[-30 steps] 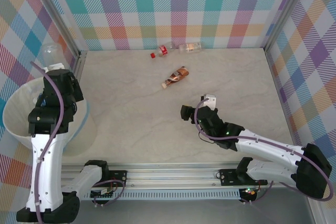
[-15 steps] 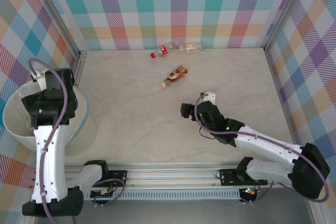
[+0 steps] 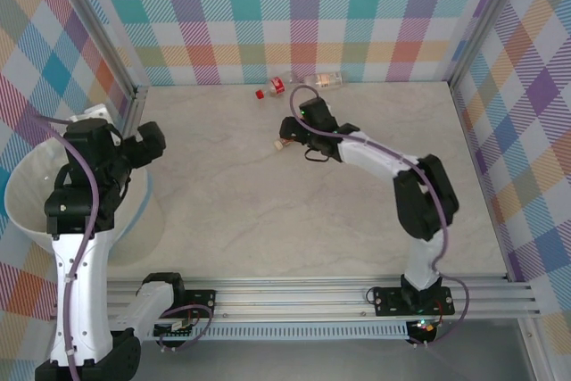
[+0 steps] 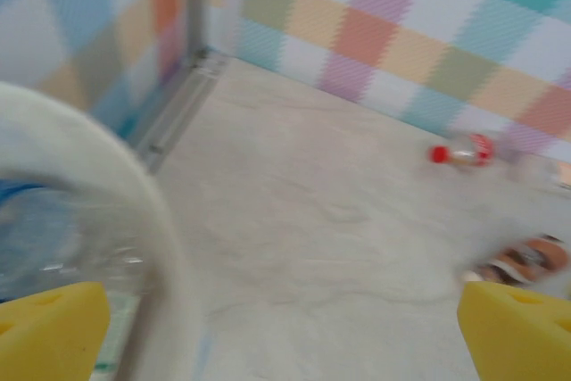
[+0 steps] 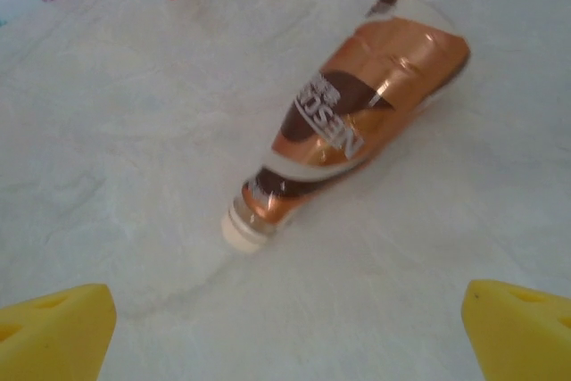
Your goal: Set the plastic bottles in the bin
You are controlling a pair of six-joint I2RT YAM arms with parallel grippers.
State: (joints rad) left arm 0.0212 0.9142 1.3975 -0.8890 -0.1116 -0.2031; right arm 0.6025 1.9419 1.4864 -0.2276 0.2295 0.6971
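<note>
Both the right jaws and the left jaws stand wide open and hold nothing. In the right wrist view the yellow fingertips (image 5: 53, 332) sit far apart at the lower corners. The brown-label bottle (image 5: 352, 144) lies on its side ahead of them, untouched, with its white cap pointing toward 7 o'clock. In the top view the right arm (image 3: 375, 153) is stretched out over this bottle, a little toward 12 o'clock from the middle of the tabletop (image 3: 268, 220).

The left jaws hang over the far rim of the bin (image 3: 22, 211), which stands at about 9 o'clock at the left side. In the left wrist view something clear with a blue tint shows inside the bin, but it is too blurred to count.

Two more bottles lie at 12 o'clock near the back wall, close to each other: a red-capped bottle (image 3: 272, 88) and a clear bottle (image 3: 323, 80) with a pale label.

My judgement is that the task is well advanced but not finished. Three plastic bottles are left on the tabletop. The brown-label one seems to be the next to be gripped, and the pair at the back wall comes after it.
</note>
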